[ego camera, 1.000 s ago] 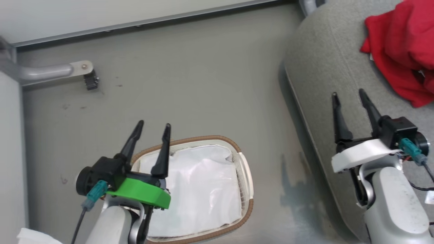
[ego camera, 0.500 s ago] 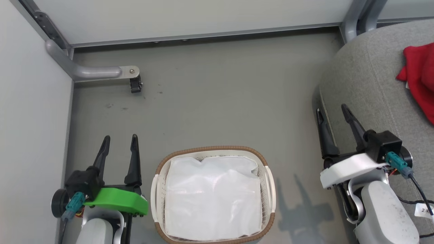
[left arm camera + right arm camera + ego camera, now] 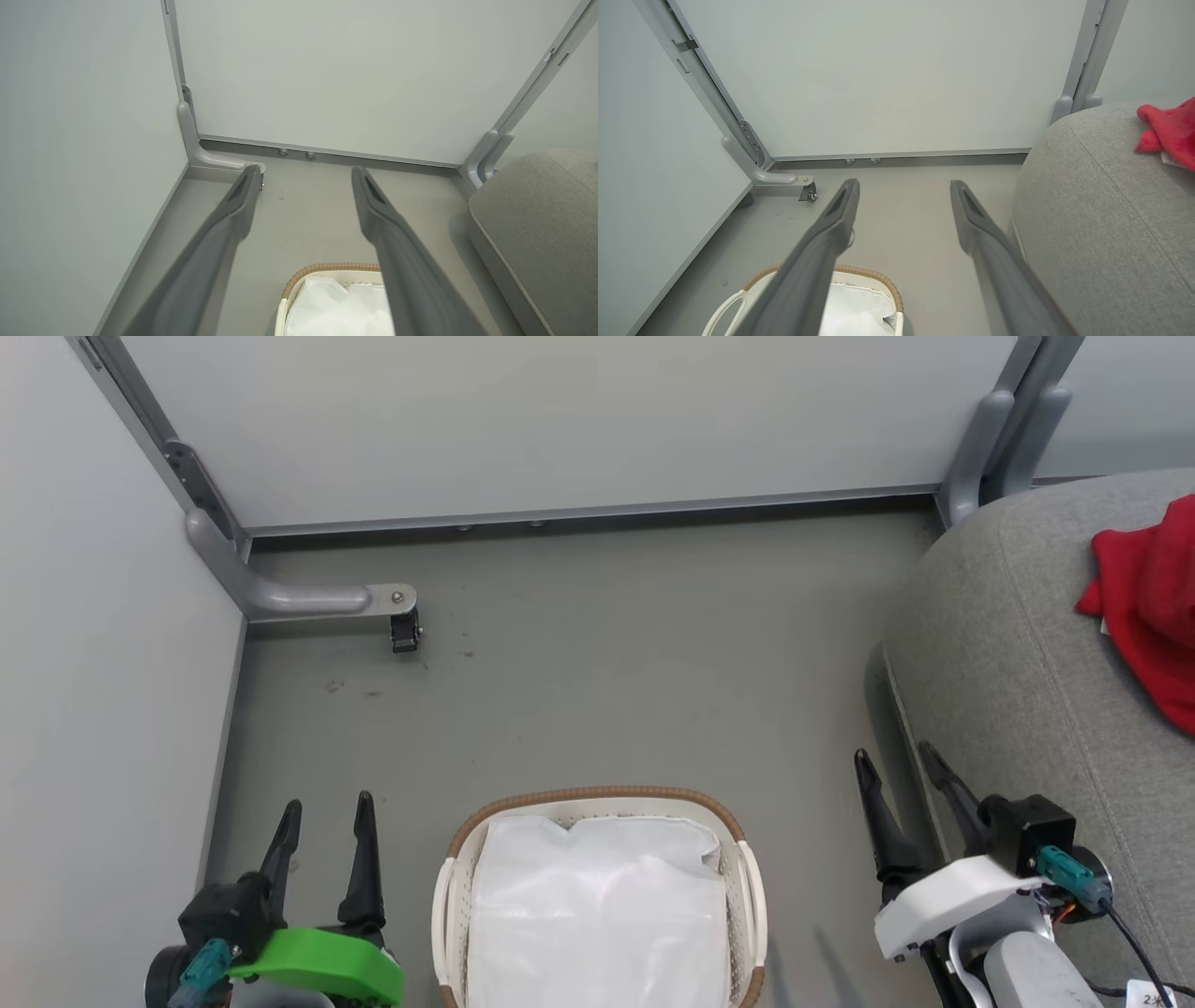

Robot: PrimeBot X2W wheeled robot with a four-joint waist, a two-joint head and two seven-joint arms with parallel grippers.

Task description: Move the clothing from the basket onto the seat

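Left gripper (image 3: 329,800): I have it at the lower left of the head view, green-cased. Its two dark fingers are spread with nothing between them, and it hangs over the floor (image 3: 607,691) just left of the basket (image 3: 597,797).
Right gripper (image 3: 892,752): lower right of the head view, white-cased, fingers likewise parted and empty. It is just beside the front edge of the seat (image 3: 1018,663); I cannot tell whether a finger touches the cushion.
Basket: it stands on the floor between my two grippers, nearer the left one. It has a brown woven rim, white perforated sides and a white handle on each side.
Liner (image 3: 597,905): white cloth lying rumpled inside the basket, covering the part I can see.
Floor: grey with a few dark scuffs, running from the basket up to the wall.
Seat: a big grey cushion on my right with a rounded edge and a stitched seam along it, standing apart from the basket.
Clothing (image 3: 1144,607): bright red fabric bunched on top of the seat at the far right, cut off by the picture's edge. A scrap of white shows at its lower edge.
Bracket (image 3: 308,600): a grey metal foot in the far left corner, with a small black caster (image 3: 404,633) at its end.
Post (image 3: 1004,439): a grey upright beyond the seat's far corner.
Wall (image 3: 560,420): pale panels at the back and on my left.
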